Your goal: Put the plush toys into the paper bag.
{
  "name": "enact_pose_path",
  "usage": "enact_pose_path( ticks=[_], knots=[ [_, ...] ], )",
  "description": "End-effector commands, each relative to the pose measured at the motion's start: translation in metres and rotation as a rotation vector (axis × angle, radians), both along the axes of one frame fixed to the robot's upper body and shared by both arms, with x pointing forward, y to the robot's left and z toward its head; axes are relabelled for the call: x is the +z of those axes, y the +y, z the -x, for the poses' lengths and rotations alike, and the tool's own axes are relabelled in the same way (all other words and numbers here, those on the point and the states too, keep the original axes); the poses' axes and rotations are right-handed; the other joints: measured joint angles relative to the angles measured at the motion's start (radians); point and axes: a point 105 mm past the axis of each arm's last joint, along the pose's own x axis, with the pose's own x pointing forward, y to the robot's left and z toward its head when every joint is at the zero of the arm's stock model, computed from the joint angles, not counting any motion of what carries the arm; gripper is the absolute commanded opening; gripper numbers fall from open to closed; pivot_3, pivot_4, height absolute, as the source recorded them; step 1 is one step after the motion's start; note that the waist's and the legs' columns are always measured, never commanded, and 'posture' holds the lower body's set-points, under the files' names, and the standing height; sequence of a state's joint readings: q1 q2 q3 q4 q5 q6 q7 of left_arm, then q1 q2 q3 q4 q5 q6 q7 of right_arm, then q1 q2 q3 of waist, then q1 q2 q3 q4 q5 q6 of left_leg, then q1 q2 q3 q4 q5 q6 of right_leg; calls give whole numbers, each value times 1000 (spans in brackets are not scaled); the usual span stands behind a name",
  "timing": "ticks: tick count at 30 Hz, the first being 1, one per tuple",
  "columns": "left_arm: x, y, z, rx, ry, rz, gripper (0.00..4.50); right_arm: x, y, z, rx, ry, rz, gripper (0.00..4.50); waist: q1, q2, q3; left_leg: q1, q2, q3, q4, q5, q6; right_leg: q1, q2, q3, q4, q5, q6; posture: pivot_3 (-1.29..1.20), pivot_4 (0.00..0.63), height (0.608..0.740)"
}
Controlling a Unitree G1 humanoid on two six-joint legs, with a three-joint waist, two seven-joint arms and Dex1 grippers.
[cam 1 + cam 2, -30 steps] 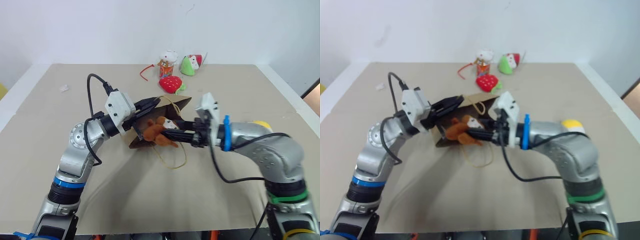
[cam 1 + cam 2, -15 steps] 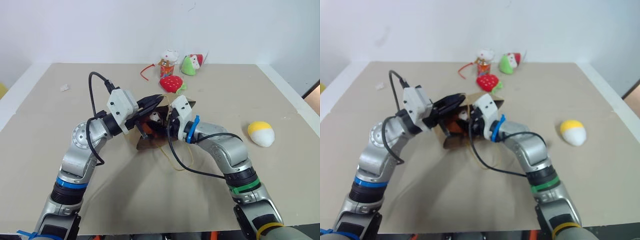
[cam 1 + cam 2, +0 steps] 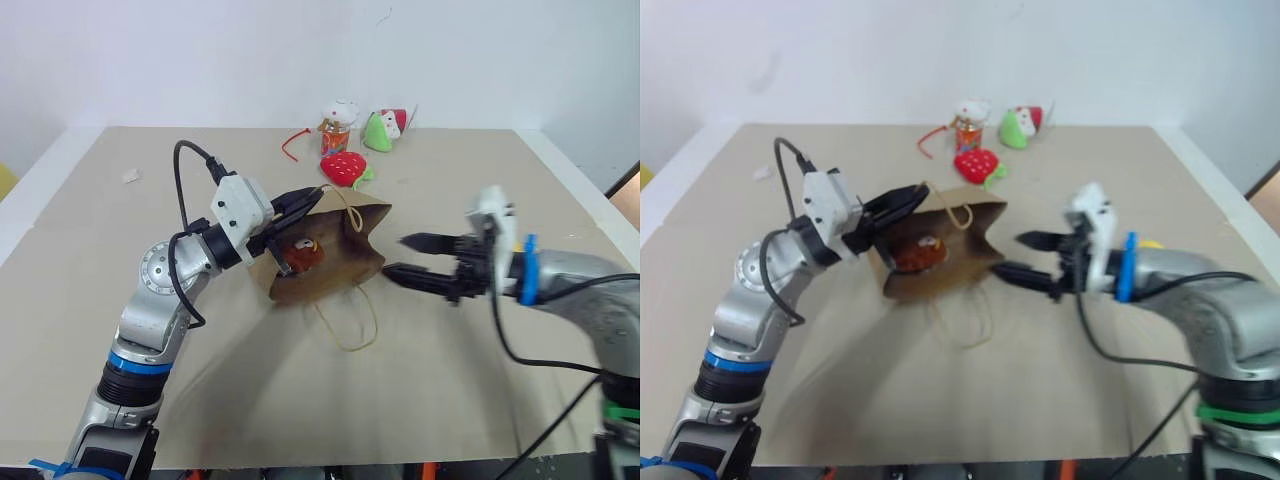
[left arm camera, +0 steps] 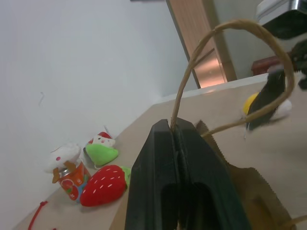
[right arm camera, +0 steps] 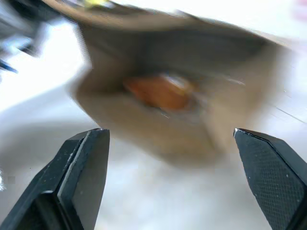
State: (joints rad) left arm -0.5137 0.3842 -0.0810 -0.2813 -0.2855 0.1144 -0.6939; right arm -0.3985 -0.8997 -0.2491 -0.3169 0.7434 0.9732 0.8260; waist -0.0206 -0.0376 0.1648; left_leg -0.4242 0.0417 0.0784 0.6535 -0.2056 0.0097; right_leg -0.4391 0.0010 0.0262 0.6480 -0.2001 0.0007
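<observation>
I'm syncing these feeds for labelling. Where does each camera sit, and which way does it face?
Head stereo pair: looks forward and down over both arms at the table and paper bag.
Left wrist: looks along the shut left claw pinching the bag's edge, toward the strawberry plush.
Right wrist: looks between its open right claw into the bag at the brown monkey.
All views share the bag.

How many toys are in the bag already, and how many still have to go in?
One is in: the brown monkey sits inside the paper bag. The left gripper pinches the bag's rim; the right gripper is open, empty. Left: the yellow-and-white egg and strawberry toy.
</observation>
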Motion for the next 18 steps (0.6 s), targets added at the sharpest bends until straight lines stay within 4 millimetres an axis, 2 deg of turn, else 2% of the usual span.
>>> enact_pose_path(
  ticks=[1, 3, 5, 7, 13, 16, 18],
  knots=[
    [12, -1, 4, -18, -52, 8, 0, 19, -66, -27, -339, -149, 43, 4462, -3, 0, 0, 0, 0, 1, 0, 0, 0, 0, 0, 1, 0, 0, 0, 0, 150, 740],
    [12, -2, 5, -22, -52, 7, 0, 22, -96, -36, -511, -178, 12, 4462, -3, 0, 0, 1, 0, 1, 0, 0, 0, 0, 1, 2, 0, 1, 1, 0, 150, 740],
    [11, -2, 6, -24, -51, 6, 0, 17, -115, -39, -642, -202, 36, 4462, -3, 0, 0, 1, 0, 1, 0, 0, 1, 0, 1, 3, 0, 1, 1, 0, 150, 740],
    [11, -2, 7, -26, -51, 6, 0, 5, -129, -39, -737, -198, 106, 4462, -3, 1, 0, 1, 0, 1, 0, 0, 1, -1, 2, 4, 0, 3, 5, 0, 150, 740],
    [11, -3, 7, -20, -52, 10, 0, -36, -144, -36, -893, -126, 159, 4462, -2, 1, 0, 0, 1, 1, -2, 0, 0, -1, 3, 6, 0, 2, 5, 0, 150, 740],
    [11, -3, 8, -20, -51, 9, 0, -68, -153, -31, -955, -26, 166, 4462, -2, 1, 0, 0, 0, 2, -2, 0, 0, -1, 3, 6, 0, 3, 5, 0, 150, 740],
    [11, -3, 8, -18, -52, 10, 0, -79, -157, -28, -984, 5, 174, 3814, -2, 1, 0, 1, 0, 1, -1, 0, 0, 0, 3, 5, 0, 3, 6, 0, 150, 740]
  ],
)
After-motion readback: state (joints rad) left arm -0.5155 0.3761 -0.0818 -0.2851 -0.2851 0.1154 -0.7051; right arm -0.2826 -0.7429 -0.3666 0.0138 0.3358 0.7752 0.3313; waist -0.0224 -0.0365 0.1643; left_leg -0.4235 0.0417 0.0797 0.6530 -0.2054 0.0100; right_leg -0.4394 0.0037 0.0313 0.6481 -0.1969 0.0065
